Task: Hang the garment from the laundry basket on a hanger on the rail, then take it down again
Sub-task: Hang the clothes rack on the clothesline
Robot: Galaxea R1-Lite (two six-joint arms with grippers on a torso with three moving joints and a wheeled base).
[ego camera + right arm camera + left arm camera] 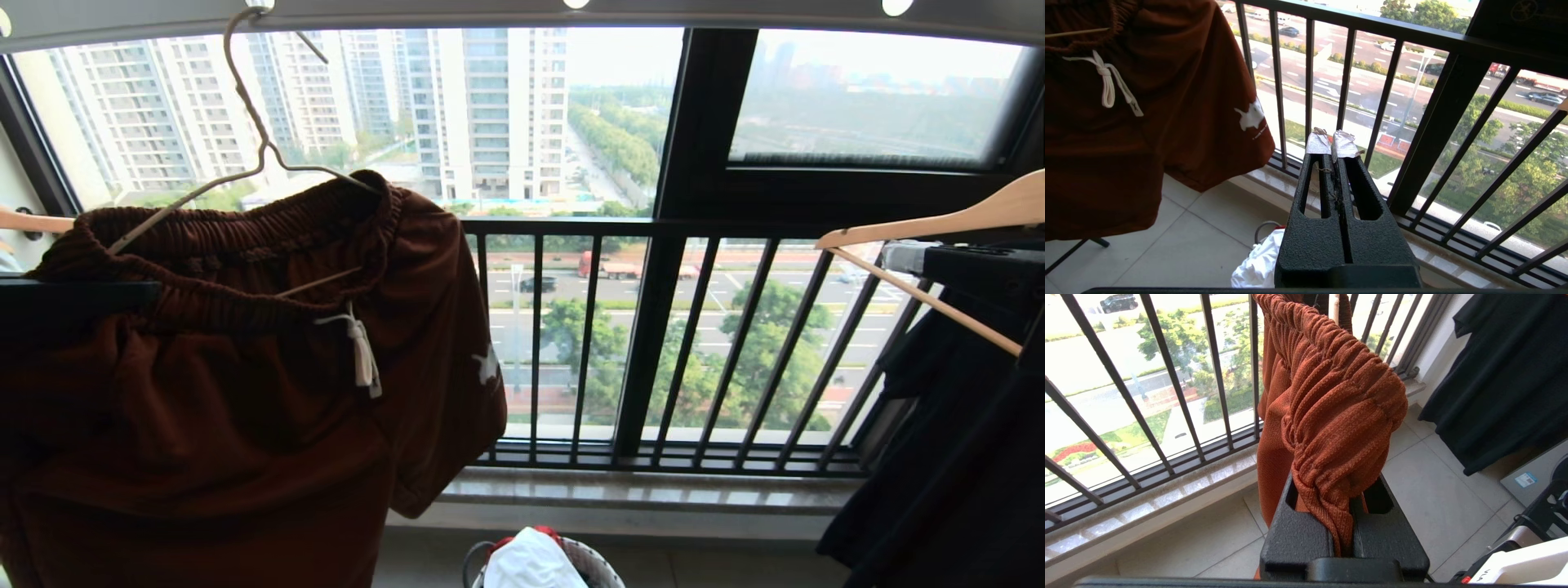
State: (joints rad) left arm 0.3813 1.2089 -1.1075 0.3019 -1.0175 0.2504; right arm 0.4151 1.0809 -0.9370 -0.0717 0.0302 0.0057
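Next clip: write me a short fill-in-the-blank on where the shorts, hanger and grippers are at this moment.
1. The shorts hang on the cream-white ____, whose hook reaches up to the rail.
2. The left gripper is shut on the shorts' gathered ____.
3. The right gripper is shut and holds ____.
4. Down in the laundry basket lies a ____ cloth.

Missing words: hanger; waistband; nothing; white
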